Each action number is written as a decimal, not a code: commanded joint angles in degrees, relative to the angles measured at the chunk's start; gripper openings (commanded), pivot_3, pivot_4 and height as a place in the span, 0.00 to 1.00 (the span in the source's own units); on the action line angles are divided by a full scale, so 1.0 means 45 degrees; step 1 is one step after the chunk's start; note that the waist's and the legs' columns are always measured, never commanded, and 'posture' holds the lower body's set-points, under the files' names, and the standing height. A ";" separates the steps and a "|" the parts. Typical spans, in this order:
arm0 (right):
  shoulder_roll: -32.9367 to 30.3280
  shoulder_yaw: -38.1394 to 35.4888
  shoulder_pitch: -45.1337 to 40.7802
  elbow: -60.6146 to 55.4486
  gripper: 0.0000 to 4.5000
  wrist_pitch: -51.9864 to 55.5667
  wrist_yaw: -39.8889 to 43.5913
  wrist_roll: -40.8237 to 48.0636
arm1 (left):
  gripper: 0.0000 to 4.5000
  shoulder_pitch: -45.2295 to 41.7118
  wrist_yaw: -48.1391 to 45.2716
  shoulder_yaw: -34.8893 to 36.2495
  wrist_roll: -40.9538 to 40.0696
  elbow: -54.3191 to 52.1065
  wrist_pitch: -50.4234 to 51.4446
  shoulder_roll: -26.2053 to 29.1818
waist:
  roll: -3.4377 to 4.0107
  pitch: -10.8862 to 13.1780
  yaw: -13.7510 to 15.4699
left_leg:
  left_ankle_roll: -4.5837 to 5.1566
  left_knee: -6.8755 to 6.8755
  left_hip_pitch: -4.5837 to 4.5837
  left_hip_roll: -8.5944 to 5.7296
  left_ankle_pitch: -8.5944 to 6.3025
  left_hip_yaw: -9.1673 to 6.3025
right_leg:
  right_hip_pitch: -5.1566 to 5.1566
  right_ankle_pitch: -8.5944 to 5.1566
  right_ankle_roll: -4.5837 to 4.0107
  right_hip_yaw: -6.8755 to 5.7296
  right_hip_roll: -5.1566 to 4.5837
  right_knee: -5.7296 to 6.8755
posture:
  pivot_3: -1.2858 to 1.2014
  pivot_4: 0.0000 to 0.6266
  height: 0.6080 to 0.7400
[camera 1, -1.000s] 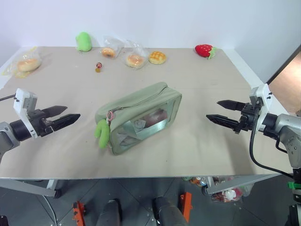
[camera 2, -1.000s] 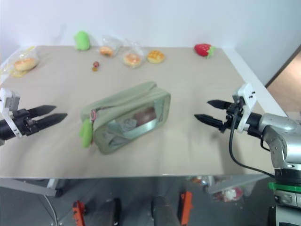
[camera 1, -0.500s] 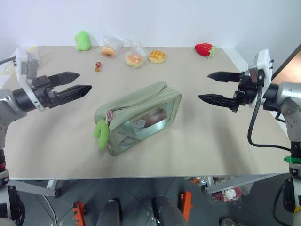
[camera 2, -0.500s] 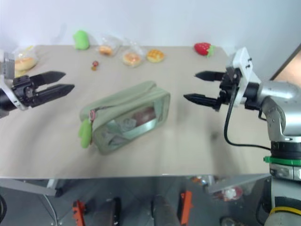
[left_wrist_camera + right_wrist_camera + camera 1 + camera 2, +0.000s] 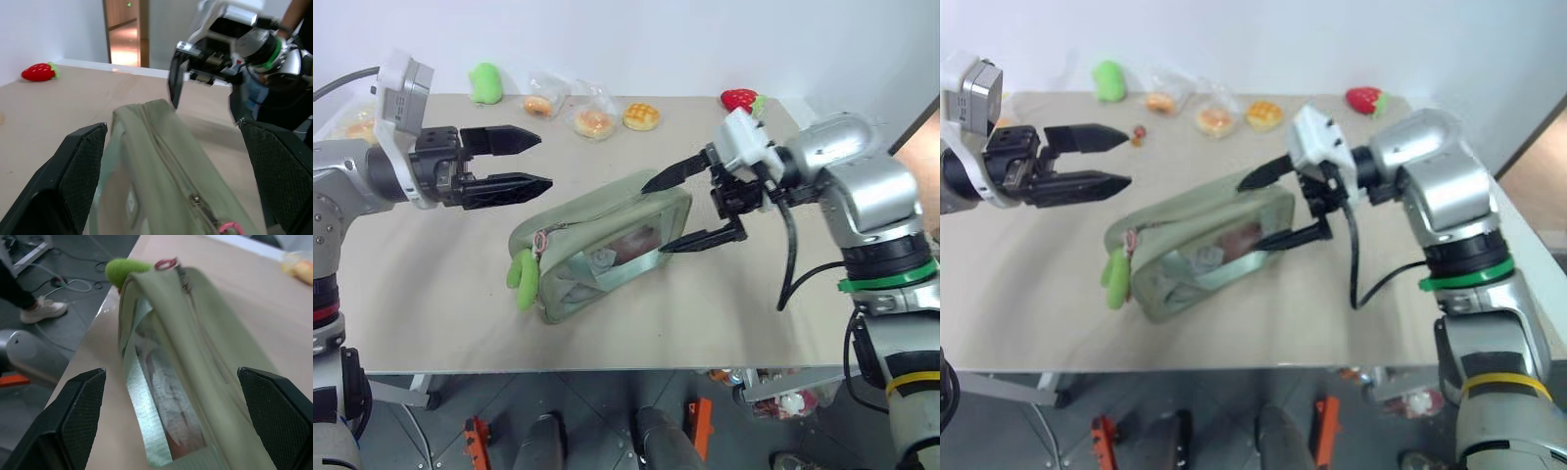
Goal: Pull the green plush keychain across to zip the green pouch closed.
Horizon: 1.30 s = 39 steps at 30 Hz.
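The green pouch [image 5: 602, 245] lies on the table with its clear window facing me and its zipper along the top [image 5: 166, 152]. The green plush keychain [image 5: 522, 274] hangs from a pinkish clasp [image 5: 166, 263] at the pouch's left end. My left gripper [image 5: 545, 161] is open and hovers above and behind that end, pointing right. My right gripper [image 5: 654, 218] is open wide and points left, with one finger on each side of the pouch's right end. I cannot tell whether it touches the fabric. The wrist views show the pouch [image 5: 195, 362] lying between each gripper's fingers.
Along the far edge lie a green plush blob [image 5: 486, 84], wrapped buns [image 5: 594, 121], a bare bun [image 5: 640, 117] and a red strawberry toy [image 5: 738, 100]. A small figure [image 5: 1139, 130] sits behind my left gripper. A person's shoe [image 5: 46, 308] stands beside the table.
Both arms have risen and swung inward toward the pouch. The right gripper went from beside the table's right edge to straddling the pouch's right end. Both stayed open; the pouch has not moved.
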 commanded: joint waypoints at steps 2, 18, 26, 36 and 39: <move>0.0695 0.0410 -0.0980 0.1021 0.99 -0.0954 0.0858 -0.0489 | 1.00 0.0039 -0.0083 0.0195 -0.0158 -0.0584 -0.0123 0.0126 | 0.0000 0.0000 -0.0013 | 0.0000 0.0003 0.0002 0.0000 0.0000 -0.0001 | 0.0000 0.0004 -0.0003 0.0000 0.0002 0.0005 | 0.52 0.24 1.00; 0.0790 0.1141 -0.1243 0.1861 0.28 -0.1554 0.0859 -0.0111 | 1.00 0.0522 0.0469 0.0586 -0.0343 -0.0591 -0.0270 -0.0070 | 0.0001 0.0000 0.0016 | -0.0004 0.0004 -0.0002 0.0003 0.0003 -0.0045 | 0.0005 0.0003 -0.0009 -0.0041 0.0007 0.0021 | 0.52 0.24 1.00; 0.0606 0.1056 -0.0774 0.1450 0.00 -0.1234 0.0859 0.0079 | 1.00 0.0516 0.0730 0.0628 -0.0481 -0.0684 -0.0283 -0.0232 | 0.0001 0.0000 0.0020 | -0.0005 0.0006 -0.0003 0.0003 0.0004 -0.0054 | 0.0008 0.0003 -0.0009 -0.0050 0.0007 0.0023 | 0.52 0.24 1.00; 0.0795 0.0063 -0.1703 0.2887 0.00 -0.1304 -0.0672 -0.0745 | 1.00 0.0724 0.1009 0.0970 -0.0702 -0.0743 -0.0319 -0.0280 | 0.0003 0.0001 0.0022 | -0.0006 0.0034 -0.0001 0.0003 0.0005 -0.0060 | 0.0021 0.0007 -0.0013 -0.0057 0.0006 0.0027 | 0.52 0.24 1.00; 0.1237 -0.0477 -0.2796 0.4219 0.00 -0.1390 -0.1689 -0.1063 | 1.00 0.0881 0.1072 0.1040 -0.0678 -0.0673 -0.0351 -0.0365 | 0.0008 0.0006 0.0015 | -0.0018 0.0052 -0.0007 0.0002 0.0017 -0.0053 | 0.0017 0.0031 -0.0018 -0.0054 0.0004 0.0026 | 0.52 0.24 1.00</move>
